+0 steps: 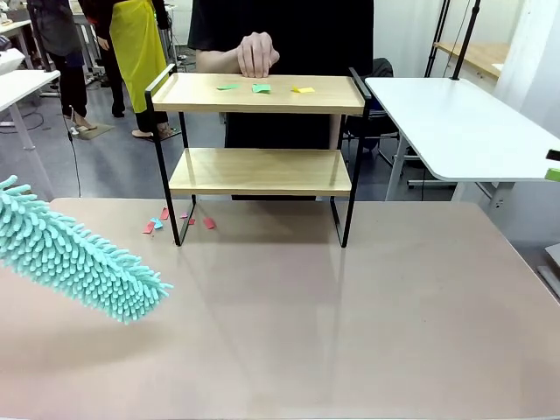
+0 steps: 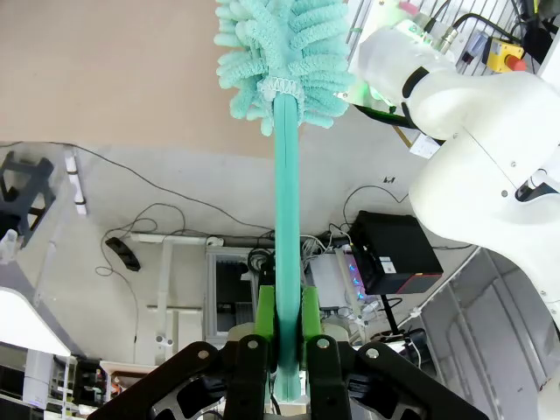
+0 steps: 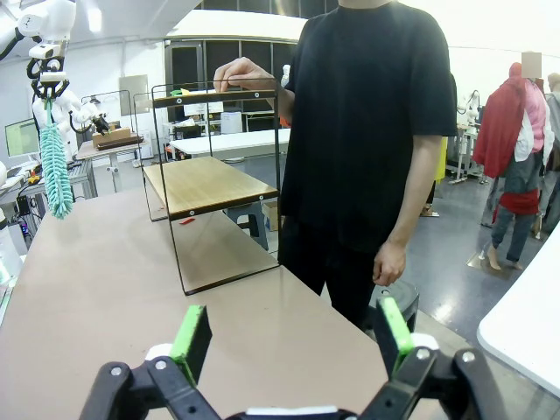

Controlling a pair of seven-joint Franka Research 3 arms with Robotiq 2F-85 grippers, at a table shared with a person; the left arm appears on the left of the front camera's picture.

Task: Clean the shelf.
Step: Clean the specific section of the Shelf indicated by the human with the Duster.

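The shelf (image 1: pixel 262 171) stands at the far side of the table, about in the middle. It has two pale wooden boards, one above the other, in a thin black frame with a raised rail at each end of the top board. The lower board is bare. On the top board lie a few small paper scraps (image 1: pixel 262 88), green ones and a yellow one, about midway between its front and far edges. The person's hand (image 1: pixel 257 54) comes down with curled fingers just behind them. More scraps, red and blue (image 1: pixel 153 225), lie on the table (image 1: pixel 350 315) around the shelf's front left foot. The tabletop is a slightly glossy brownish beige. Well to the left of the shelf and nearer the robot's side, a fluffy teal duster (image 1: pixel 79 262) slants over the table. The left gripper (image 2: pixel 289 302) is clamped on its teal handle, green pads pressed to either side. The right gripper (image 3: pixel 293 337) hovers well above the table with its jaws spread wide and nothing between them. The person in a black T-shirt (image 1: pixel 280 26) stands right behind the shelf. White tables (image 1: pixel 455 122) stand to either side on a grey floor, and other people stand farther off.
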